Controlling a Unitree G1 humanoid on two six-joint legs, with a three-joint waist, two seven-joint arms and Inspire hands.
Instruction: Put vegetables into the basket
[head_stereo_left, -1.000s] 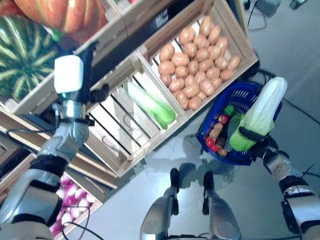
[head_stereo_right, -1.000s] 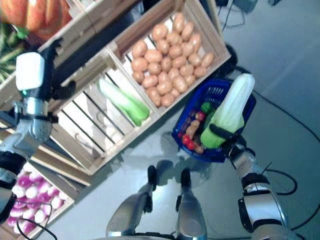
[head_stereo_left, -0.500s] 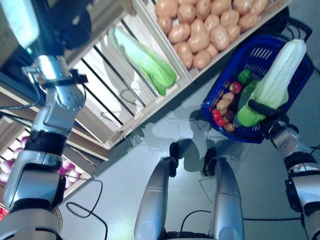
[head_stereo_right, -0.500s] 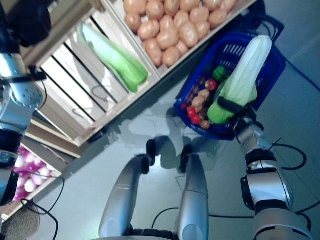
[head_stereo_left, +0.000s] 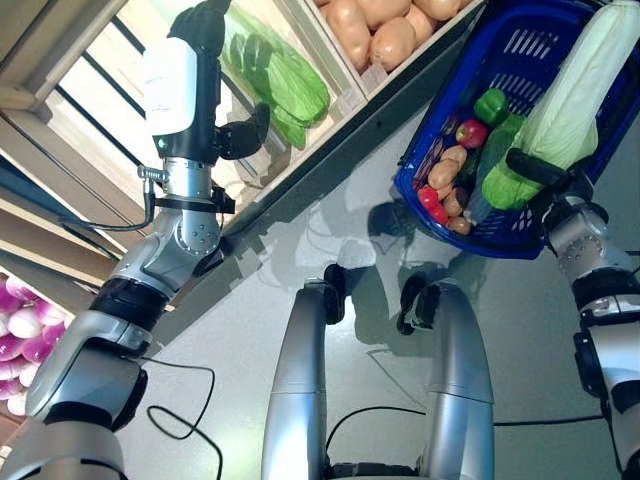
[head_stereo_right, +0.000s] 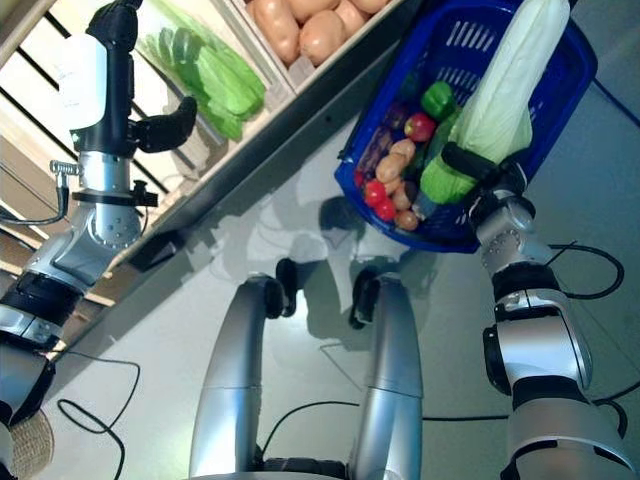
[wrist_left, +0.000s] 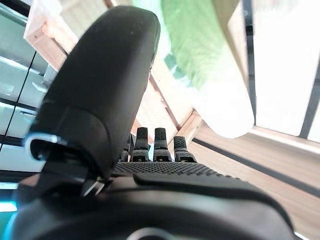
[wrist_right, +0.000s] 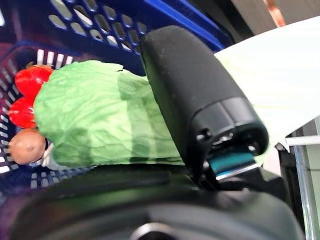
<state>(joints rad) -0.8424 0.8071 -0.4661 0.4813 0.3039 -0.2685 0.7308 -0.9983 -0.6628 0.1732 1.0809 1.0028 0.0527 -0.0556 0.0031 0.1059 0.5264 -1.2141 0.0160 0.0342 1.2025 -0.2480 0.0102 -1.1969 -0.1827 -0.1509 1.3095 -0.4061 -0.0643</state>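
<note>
Right hand (head_stereo_left: 553, 187) has thumb and fingers wrapped round the leafy end of a napa cabbage (head_stereo_left: 570, 105), which stands tilted over the blue basket (head_stereo_left: 436, 108) on the floor. Basket holds a green pepper (head_stereo_left: 490, 105), tomatoes (head_stereo_left: 428, 199) and small potatoes (head_stereo_left: 445, 175). Left hand (head_stereo_left: 236, 135) empty, fingers loosely spread, at the wooden crate (head_stereo_left: 345, 98) with a second cabbage (head_stereo_left: 292, 85).

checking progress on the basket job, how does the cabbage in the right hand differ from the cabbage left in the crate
The held cabbage is gripped by the right hand and hangs over the blue basket; the crate cabbage lies loose on the wooden crate slats. The held one stands nearly on end, leafy green end down; the crate one lies flat. The left hand, fingers relaxed, hovers near the crate one. Both are long, pale-to-green cabbages.
</note>
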